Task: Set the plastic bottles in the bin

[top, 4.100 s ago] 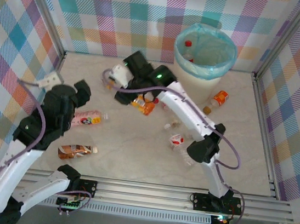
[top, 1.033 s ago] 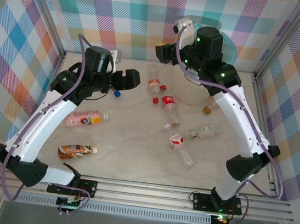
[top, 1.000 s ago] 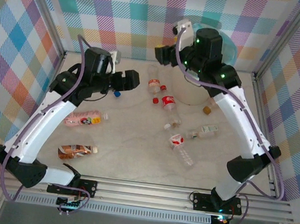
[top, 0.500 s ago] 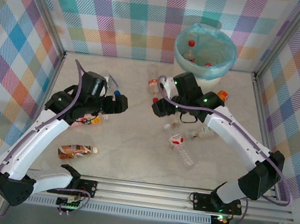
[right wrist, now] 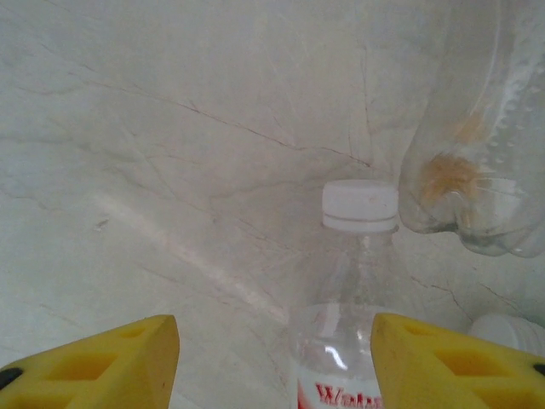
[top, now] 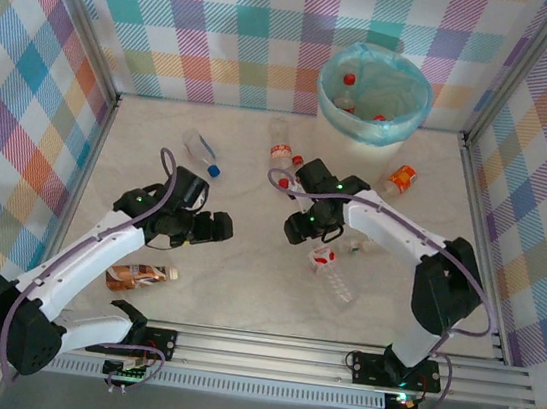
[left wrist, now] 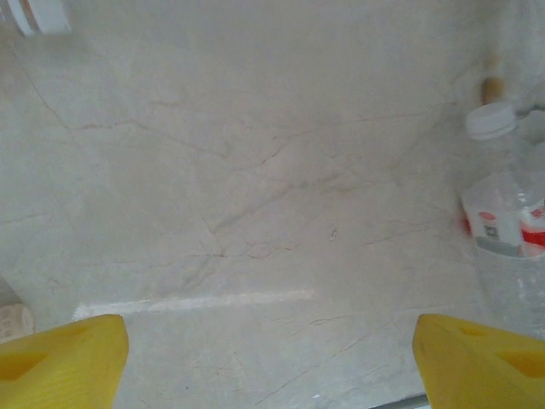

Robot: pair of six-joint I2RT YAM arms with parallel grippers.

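You have a pale marble-look tabletop (top: 244, 271), smooth with a faint sheen, clear thin-walled plastic bottle (right wrist: 353, 349), glossy, its white plastic cap (right wrist: 360, 207) matt, light teal plastic bin liner (top: 413, 117), crinkled and filmy, yellow plastic fingers (right wrist: 102, 362), matt, silver metal rails (top: 264, 350), dull shine.

one bin (top: 366, 128) stands at the far edge of the tabletop (top: 243, 281), with two red caps (top: 348, 78) showing inside it. at least six plastic bottles (top: 203, 152) lie loose on the tabletop. there are two end effectors, a left end effector (top: 218, 228) and a right end effector (top: 298, 230).
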